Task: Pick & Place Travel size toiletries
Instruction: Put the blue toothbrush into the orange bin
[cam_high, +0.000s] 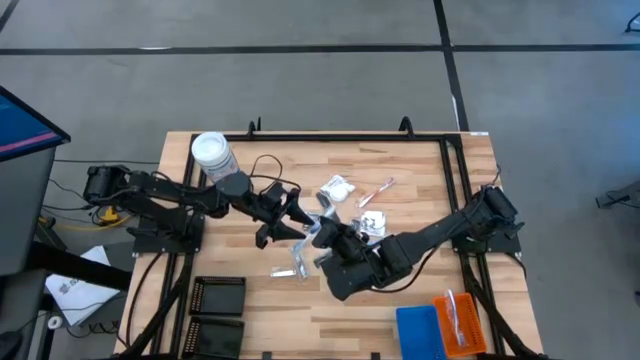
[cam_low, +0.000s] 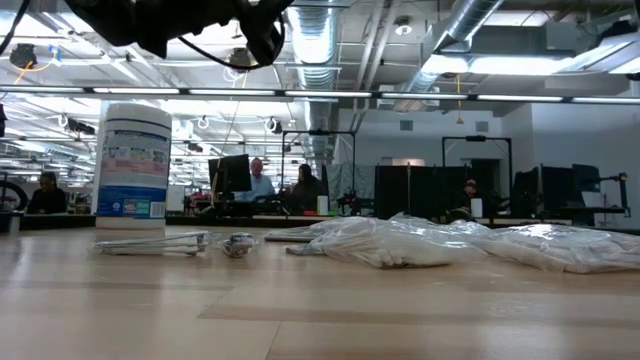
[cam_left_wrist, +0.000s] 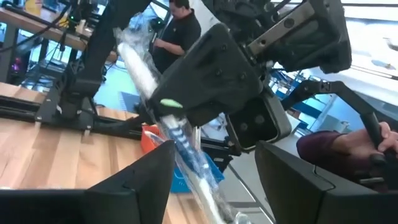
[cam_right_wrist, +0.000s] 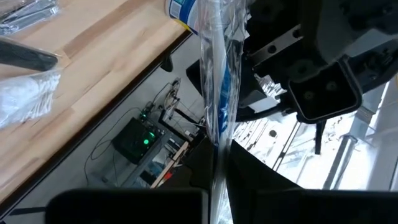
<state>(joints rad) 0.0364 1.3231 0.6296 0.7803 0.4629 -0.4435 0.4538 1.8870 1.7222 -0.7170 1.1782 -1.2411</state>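
Closest to the left wrist lens are that arm's own two dark fingers, spread apart, with a clear-wrapped blue toothbrush running up between them. The left pincer is open and, as far as these views show, grips nothing yet. The right pincer is clamped shut on the toothbrush; its wrist view shows the wrapped brush standing straight out from between its own fingers.

The relation that matters: the two pincers face each other above the middle of the table, just apart, and the toothbrush's long axis runs crosswise between them, its free end reaching into the left pincer's gap. In my judgement this is a hand-over, and the left pincer only has to close across the wrapper, square to that axis. The left arm is the nearer free one.

The high view gives the layout: more toiletries lie on the table, a white sachet and a pink toothbrush beyond the pincers, silvery pieces on the near side, well apart from the blue tray and orange tray. It shows the brush between the fingers only faintly; the wrist views show it clearly. The low view shows the jar and crinkly sachets resting on the table, with the arms mostly out of view above.
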